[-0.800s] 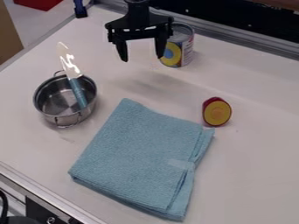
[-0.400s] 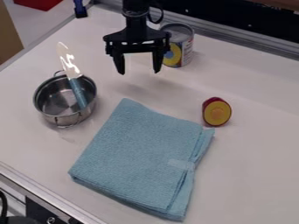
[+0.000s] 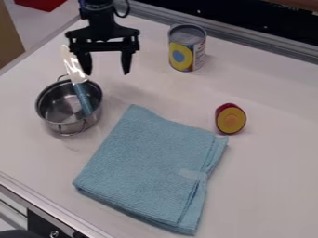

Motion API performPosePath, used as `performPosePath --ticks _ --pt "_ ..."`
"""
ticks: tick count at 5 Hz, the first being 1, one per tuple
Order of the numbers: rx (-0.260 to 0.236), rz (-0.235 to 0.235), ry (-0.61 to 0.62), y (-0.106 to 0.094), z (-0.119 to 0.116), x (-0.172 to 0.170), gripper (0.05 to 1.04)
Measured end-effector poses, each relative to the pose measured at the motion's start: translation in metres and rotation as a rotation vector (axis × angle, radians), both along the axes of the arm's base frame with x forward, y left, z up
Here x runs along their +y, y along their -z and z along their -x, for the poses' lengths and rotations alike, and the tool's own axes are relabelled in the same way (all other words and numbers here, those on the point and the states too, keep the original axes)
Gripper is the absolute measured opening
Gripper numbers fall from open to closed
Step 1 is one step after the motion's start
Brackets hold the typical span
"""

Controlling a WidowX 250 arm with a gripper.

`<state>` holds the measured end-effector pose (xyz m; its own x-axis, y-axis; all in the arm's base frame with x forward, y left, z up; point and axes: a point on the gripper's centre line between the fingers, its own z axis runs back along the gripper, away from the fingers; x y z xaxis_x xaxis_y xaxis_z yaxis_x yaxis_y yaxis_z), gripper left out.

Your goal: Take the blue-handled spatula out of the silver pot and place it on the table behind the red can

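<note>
The claw (image 3: 107, 73), spread and holding nothing, has moved away from the can (image 3: 186, 49) towards the metal pot (image 3: 72, 126); that puts it nearest the blue-handled utensil (image 3: 83, 98), leaning handle-down in the pot

The white tabletop (image 3: 267, 186) is lit softly and rather dimly, with faint, diffuse shadows. Strong glare is thrown back by the shiny blade of the blue-handled knife (image 3: 82, 99); fine detail is slightly blurred throughout.
</note>
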<state>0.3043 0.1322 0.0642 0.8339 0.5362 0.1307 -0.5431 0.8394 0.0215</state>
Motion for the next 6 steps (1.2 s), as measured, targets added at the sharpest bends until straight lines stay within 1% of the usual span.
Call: performPosePath --ticks 1,2,4,5,6 --pt "-0.032 0.018 0.034 -0.009 0.028 0.017 0.999" --pt "-0.035 0.034 0.036 -0.013 0.045 0.029 0.999" --pt "0.002 0.018 0.016 0.002 0.054 0.020 0.999" --pt "-0.009 0.017 -0.006 0.010 0.056 0.015 0.999" --pt "-0.018 0.017 -0.023 0.010 0.053 0.012 0.999"
